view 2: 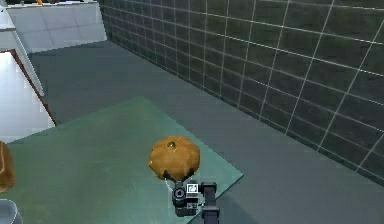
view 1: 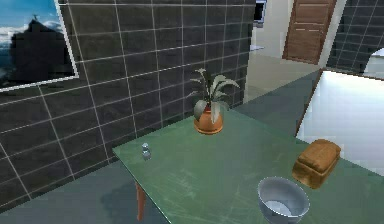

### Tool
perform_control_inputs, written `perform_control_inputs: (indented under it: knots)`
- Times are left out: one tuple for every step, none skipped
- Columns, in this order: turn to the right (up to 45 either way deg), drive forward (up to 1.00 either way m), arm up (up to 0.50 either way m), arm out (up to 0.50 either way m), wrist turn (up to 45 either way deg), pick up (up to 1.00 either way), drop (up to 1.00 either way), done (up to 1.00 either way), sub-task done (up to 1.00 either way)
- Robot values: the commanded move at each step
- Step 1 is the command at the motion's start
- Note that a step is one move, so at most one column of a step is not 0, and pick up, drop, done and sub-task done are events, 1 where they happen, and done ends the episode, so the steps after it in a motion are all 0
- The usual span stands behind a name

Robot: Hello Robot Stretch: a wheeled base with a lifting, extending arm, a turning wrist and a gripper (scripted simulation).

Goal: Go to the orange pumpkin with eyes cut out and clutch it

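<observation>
The orange pumpkin [view 2: 174,157] sits on the green worktop [view 2: 90,160] in the lower middle of the arm side view, near the worktop's right corner; I can't make out any cut-out eyes. My claw [view 2: 183,201] is just below it in frame, its dark fingers reaching up at the pumpkin's base, and I cannot tell whether it holds anything.

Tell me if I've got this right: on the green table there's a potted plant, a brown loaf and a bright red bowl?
Not quite. The bowl is grey, not bright red, as the forward view shows. The rest holds: the potted plant and the brown loaf do stand on the green table with it.
</observation>
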Motion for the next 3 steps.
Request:
perform_control_inputs:
  knots:
    - [0.0,0.00,0.00,0.00,0.0,1.00,0.00,0.00,0.00]
    - [0.0,0.00,0.10,0.00,0.0,0.00,0.00,0.00,0.00]
    - [0.0,0.00,0.00,0.00,0.0,0.00,0.00,1.00,0.00]
